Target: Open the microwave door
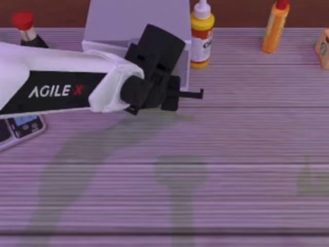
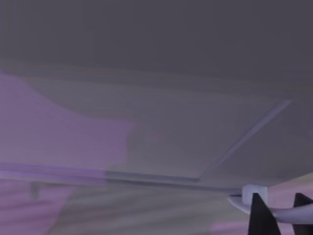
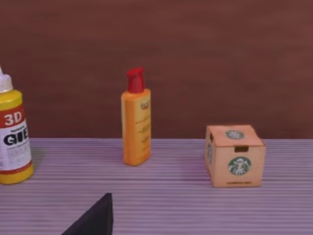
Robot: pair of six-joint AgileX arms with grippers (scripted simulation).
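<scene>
The white AgileX left arm is stretched across from the desk's (image 1: 231, 170) left, w/ its black pincer (image 1: 191, 93) at the boxy pale grey-white microwave (image 1: 134, 23) front, right side. Pincer open/closed: open.

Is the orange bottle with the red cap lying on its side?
No, the orange bottle stands upright on the table, left of the small box.

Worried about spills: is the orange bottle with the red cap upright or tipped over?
Upright: the orange bottle stands on its base, with its red cap uppermost.
</scene>
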